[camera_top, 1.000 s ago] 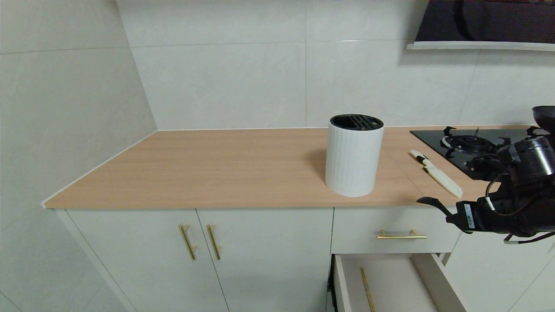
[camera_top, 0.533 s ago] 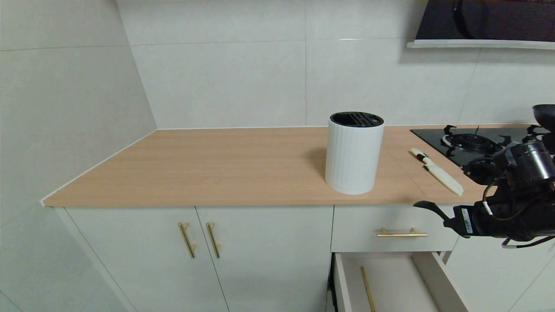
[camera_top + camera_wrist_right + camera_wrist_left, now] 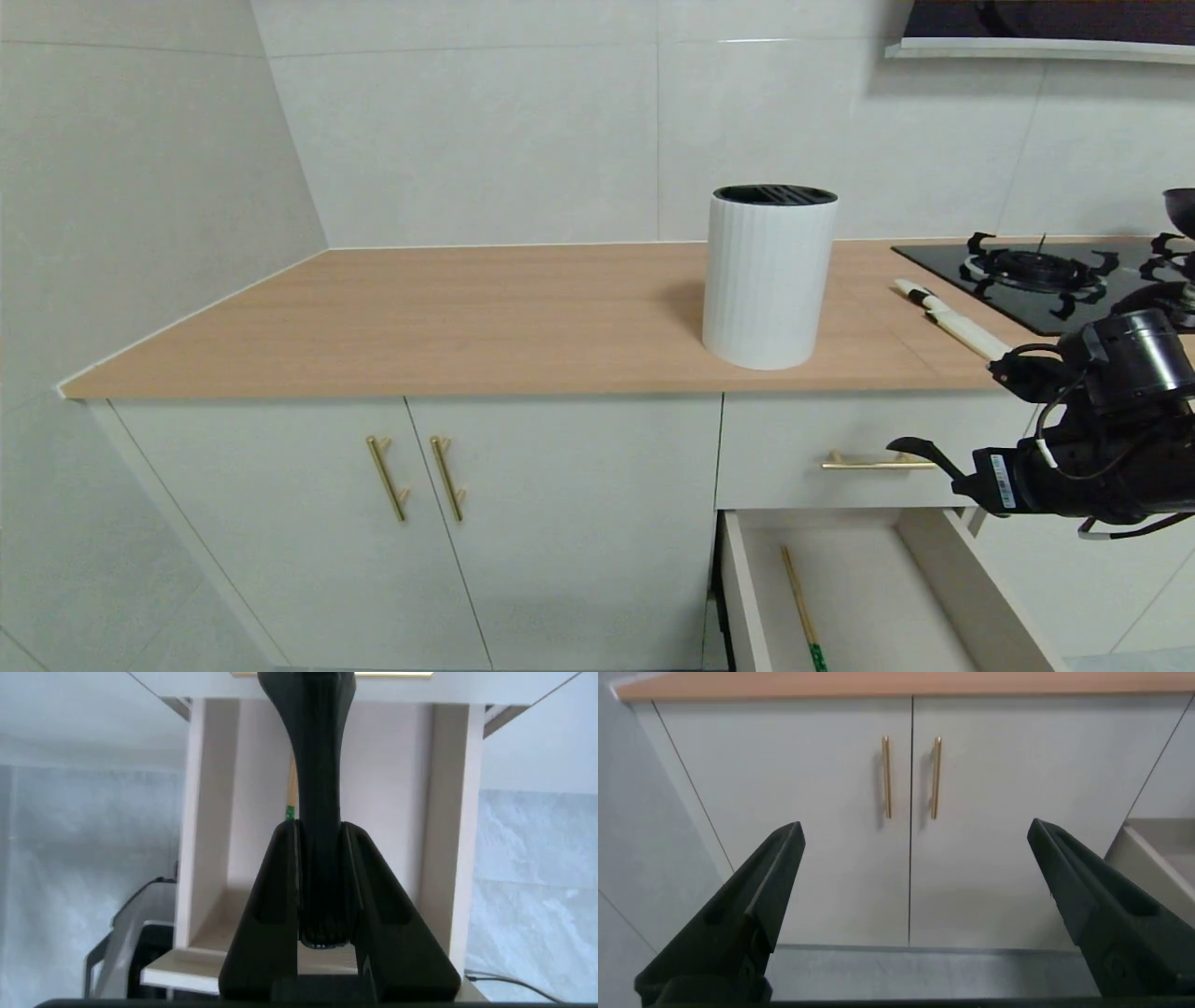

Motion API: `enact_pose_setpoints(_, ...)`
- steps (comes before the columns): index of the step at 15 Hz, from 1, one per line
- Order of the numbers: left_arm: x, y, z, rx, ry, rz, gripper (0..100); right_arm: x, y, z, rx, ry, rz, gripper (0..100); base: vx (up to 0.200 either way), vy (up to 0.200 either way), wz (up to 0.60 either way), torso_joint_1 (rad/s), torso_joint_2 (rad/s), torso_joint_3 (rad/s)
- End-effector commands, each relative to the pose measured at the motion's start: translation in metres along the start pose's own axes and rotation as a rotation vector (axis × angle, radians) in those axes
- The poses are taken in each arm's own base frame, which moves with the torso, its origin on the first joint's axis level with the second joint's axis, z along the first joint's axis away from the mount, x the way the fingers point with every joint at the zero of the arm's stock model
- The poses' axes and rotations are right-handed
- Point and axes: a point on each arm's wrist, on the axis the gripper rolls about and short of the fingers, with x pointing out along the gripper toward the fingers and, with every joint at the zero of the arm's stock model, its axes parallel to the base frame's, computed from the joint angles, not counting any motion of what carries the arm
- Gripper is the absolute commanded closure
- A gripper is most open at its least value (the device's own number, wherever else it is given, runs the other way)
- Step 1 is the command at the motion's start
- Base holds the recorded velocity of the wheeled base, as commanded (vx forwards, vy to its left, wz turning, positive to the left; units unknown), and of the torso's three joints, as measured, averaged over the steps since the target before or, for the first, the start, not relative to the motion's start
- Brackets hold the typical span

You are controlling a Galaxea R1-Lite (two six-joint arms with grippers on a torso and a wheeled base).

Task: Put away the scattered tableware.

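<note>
One chopstick (image 3: 801, 607) in open drawer (image 3: 952, 588) | left claw (image 3: 915, 833) spread | right claw (image 3: 913, 446) closed on a black utensil

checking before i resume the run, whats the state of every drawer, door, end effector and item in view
lower drawer, pulled open
upper drawer, shut
cabinet doors, both shut
knife holder, upright on the counter
knife, lying flat on the counter
chopstick, lying in the lower drawer
left end effector, open, empty
right end effector, holding a black utensil
</note>
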Motion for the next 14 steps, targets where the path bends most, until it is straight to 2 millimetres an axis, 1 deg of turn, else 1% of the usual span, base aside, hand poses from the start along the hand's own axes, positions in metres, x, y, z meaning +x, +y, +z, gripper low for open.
enact_pose_setpoints(1,0.0,0.0,0.0,0.0,0.0,0.001,0,0.0009,0.0001,-0.0002,-0.001,0.003,0.0,100,0.0,0.0,0.0,-0.188,0.47,0.31)
enact_pose_setpoints(7,0.0,0.0,0.0,0.0,0.0,0.001,0,0.001,0.0001,0.0,-0.001,-0.002,0.001,100,0.0,0.0,0.0,-0.162,0.46,0.298)
enact_pose_setpoints(11,0.0,0.0,0.0,0.0,0.0,0.001,0,0.0021,0.0,-0.0012,-0.002,-0.002,0.001,100,0.0,0.0,0.0,-0.121,0.45,0.325)
enact_pose_setpoints(14,0.0,0.0,0.0,0.0,0.0,0.001,0,0.002,0.0,-0.0008,-0.002,-0.003,0.001,100,0.0,0.0,0.0,-0.03,0.19,0.141)
